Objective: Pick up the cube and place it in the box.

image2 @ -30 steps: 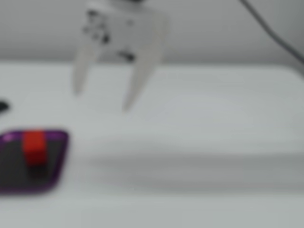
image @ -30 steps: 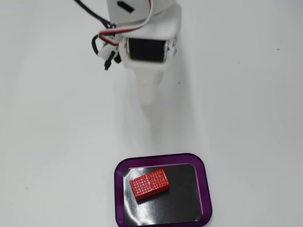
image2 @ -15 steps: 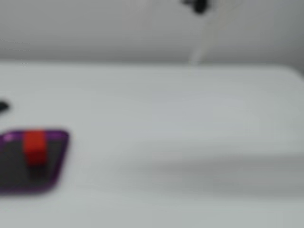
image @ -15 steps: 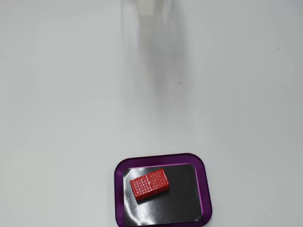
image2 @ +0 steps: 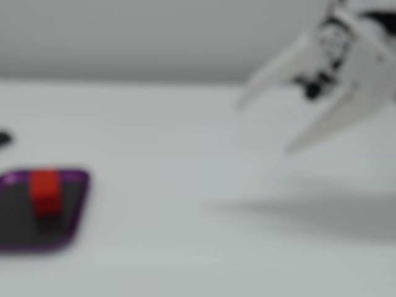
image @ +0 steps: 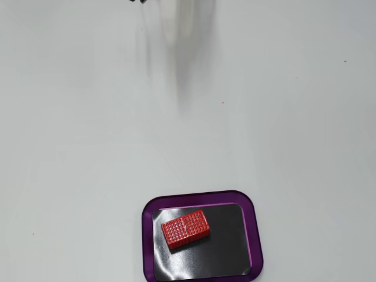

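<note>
The red cube (image: 185, 228) lies flat on the black floor of the box (image: 256, 235), tilted a little, near the left side of the purple-rimmed tray at the bottom of a fixed view. In the blurred fixed view the cube (image2: 44, 192) sits in the box (image2: 79, 204) at the far left. The white gripper (image2: 263, 127) is at the upper right there, raised above the table, its two fingers spread apart and empty, far from the box. In the top-down fixed view only a blurred bit of the arm (image: 188, 17) shows at the top edge.
The white table (image: 76, 135) fills the top-down fixed view. A small dark object (image2: 4, 138) shows at the left edge of the blurred view, behind the box. The arm's shadow lies on the table at the lower right there.
</note>
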Robot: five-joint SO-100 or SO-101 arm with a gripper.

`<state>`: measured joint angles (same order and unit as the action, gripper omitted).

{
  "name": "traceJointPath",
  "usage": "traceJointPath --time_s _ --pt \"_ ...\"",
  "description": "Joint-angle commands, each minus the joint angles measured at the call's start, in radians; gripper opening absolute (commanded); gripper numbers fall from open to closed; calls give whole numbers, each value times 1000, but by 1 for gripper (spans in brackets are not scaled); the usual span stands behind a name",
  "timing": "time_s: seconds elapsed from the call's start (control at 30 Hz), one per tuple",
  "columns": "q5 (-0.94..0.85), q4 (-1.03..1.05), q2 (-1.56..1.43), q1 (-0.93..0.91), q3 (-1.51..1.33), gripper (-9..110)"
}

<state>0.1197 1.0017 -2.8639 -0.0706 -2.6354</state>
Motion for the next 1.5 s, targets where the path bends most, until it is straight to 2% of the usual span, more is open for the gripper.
traceJointPath --time_s 0.0,0.13,0.3,0.5,0.57,0.67,1.47 --pt "-3 -35 -207 -14 -179 24" --pt "-3 -17 -405 -14 -330 24" --pt "0 117 -595 -11 -446 24" --pt "0 164 -575 -12 -453 23" --pt "0 167 -574 -12 -453 17" --pt "0 189 -574 -11 -453 -1" --pt "3 250 -574 -12 -449 0"
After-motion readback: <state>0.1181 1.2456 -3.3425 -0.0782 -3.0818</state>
